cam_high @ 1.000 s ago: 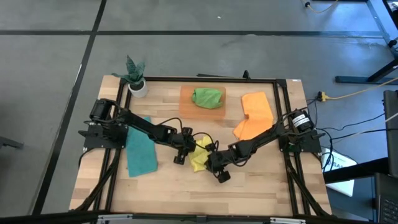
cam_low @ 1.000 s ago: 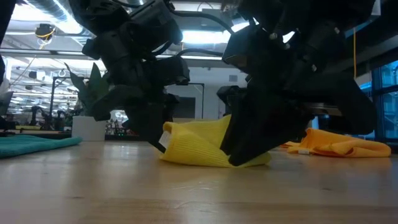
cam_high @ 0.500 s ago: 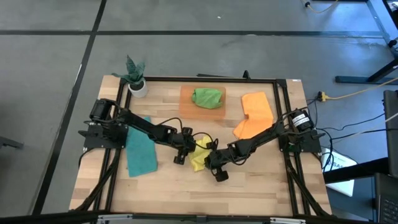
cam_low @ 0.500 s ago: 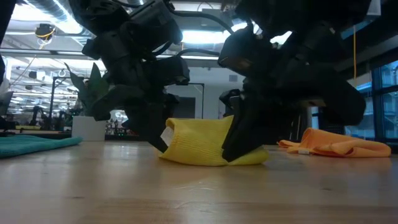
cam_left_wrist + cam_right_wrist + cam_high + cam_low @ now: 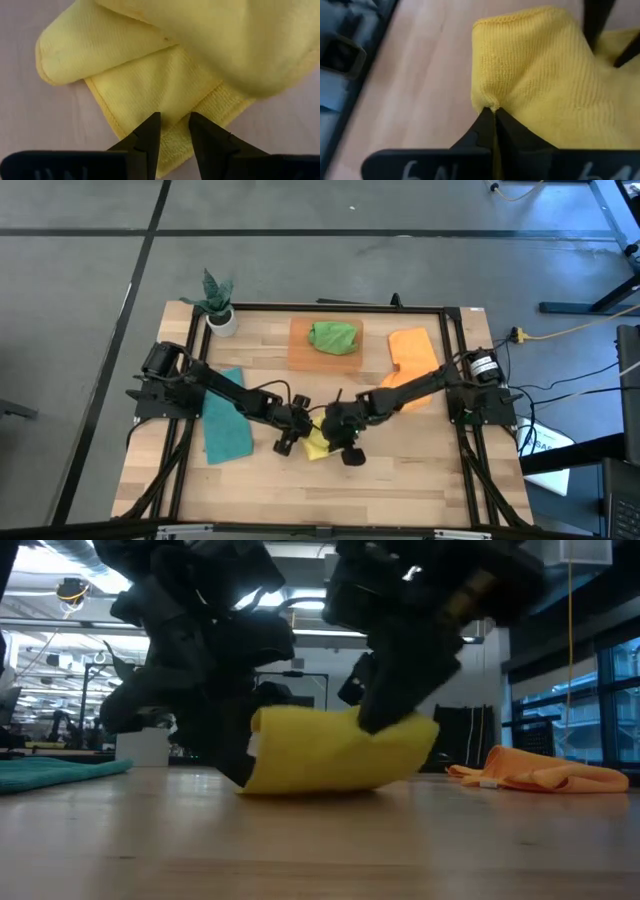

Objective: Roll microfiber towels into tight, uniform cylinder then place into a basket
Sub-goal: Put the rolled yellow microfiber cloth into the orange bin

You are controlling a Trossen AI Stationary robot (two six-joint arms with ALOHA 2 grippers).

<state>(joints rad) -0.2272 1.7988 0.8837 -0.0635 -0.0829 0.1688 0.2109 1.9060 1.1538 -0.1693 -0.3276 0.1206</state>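
At mid-table we see the right gripper [image 5: 493,116] pinched on an edge of the yellow towel [image 5: 318,442]. The left gripper [image 5: 173,131] has its fingers apart over the towel's other edge, possibly touching it.

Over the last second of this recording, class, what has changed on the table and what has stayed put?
The right gripper has shut on the yellow towel and lifted its edge up and over toward the left arm's side. The left gripper moved a little with it, jaws slightly apart over the towel's edge. The green towel in the basket, the teal towel and the orange towels have not moved.
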